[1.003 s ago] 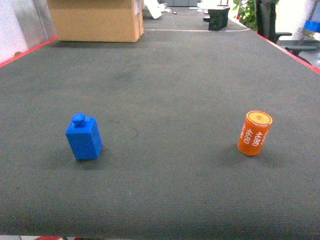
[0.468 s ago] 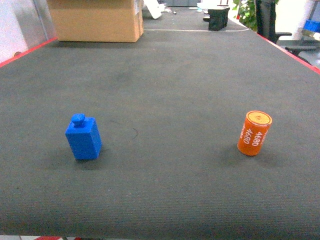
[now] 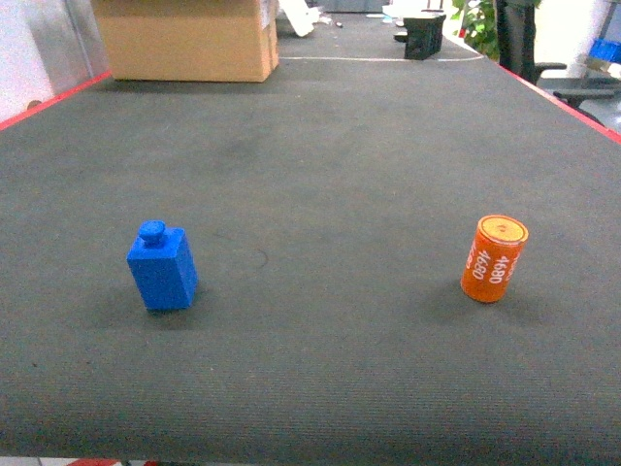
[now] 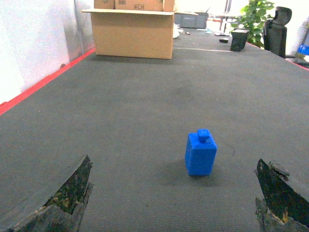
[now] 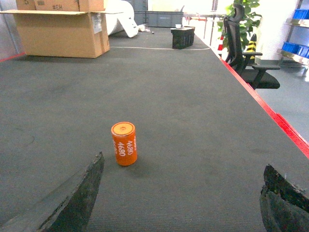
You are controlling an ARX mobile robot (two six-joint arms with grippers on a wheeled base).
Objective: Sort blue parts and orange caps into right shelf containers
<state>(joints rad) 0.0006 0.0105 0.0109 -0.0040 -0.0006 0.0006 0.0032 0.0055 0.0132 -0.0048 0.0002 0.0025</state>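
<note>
One of the blue parts (image 3: pixel 162 266), a blocky piece with a round knob on top, stands upright on the dark mat at the left. It also shows in the left wrist view (image 4: pixel 201 153), a little beyond my left gripper (image 4: pixel 174 160), which is open and empty, and slightly right of its middle. One of the orange caps (image 3: pixel 494 259), a short cylinder printed "4680", stands at the right. In the right wrist view the orange cap (image 5: pixel 124 144) sits ahead of the left finger (image 5: pixel 77 198) of my right gripper (image 5: pixel 183 162), open and empty. Blue bins (image 5: pixel 294 47) on a shelf show far right.
A cardboard box (image 3: pixel 184 37) stands at the back left of the mat. A black box (image 3: pixel 425 37) sits at the far end. The table's red edge (image 5: pixel 263 104) runs along the right, with an office chair (image 5: pixel 248 63) beyond it. A red edge (image 4: pixel 43 82) also bounds the left.
</note>
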